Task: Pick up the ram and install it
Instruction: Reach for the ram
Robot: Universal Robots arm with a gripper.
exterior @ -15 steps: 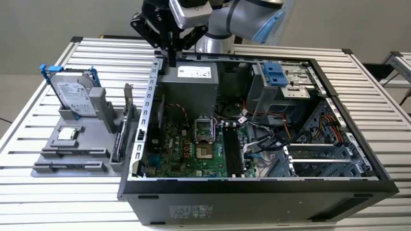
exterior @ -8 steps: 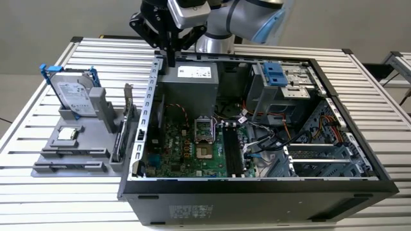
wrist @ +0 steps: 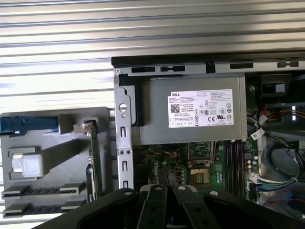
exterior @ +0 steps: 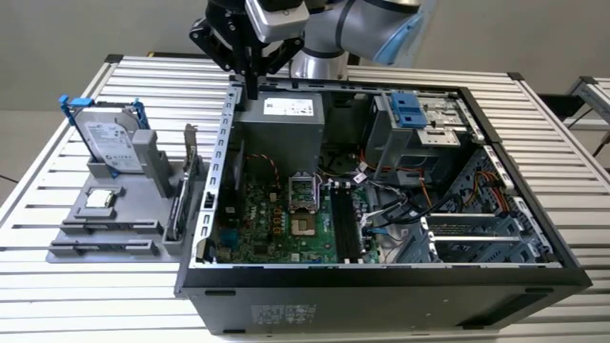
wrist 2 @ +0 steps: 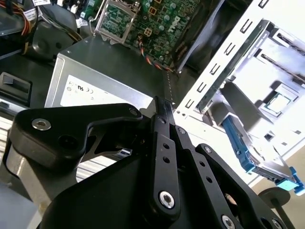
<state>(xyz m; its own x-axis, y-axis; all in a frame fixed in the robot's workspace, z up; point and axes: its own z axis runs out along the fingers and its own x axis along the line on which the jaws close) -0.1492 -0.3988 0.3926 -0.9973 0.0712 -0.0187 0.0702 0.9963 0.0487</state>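
Note:
My gripper hangs above the back corner of the open computer case, over the grey power supply. Its black fingers meet at the tip with nothing between them, so it is shut and empty. No ram stick shows in the grey holder, toward the exterior view's left: its two long slots are empty, beside a standing card with a metal bracket. The motherboard's black slots lie inside the case.
The holder also carries a hard drive in a blue frame and a small square chip. Cables, a drive cage with a blue latch and the case walls crowd the space around the motherboard. All of it stands on a slatted metal table.

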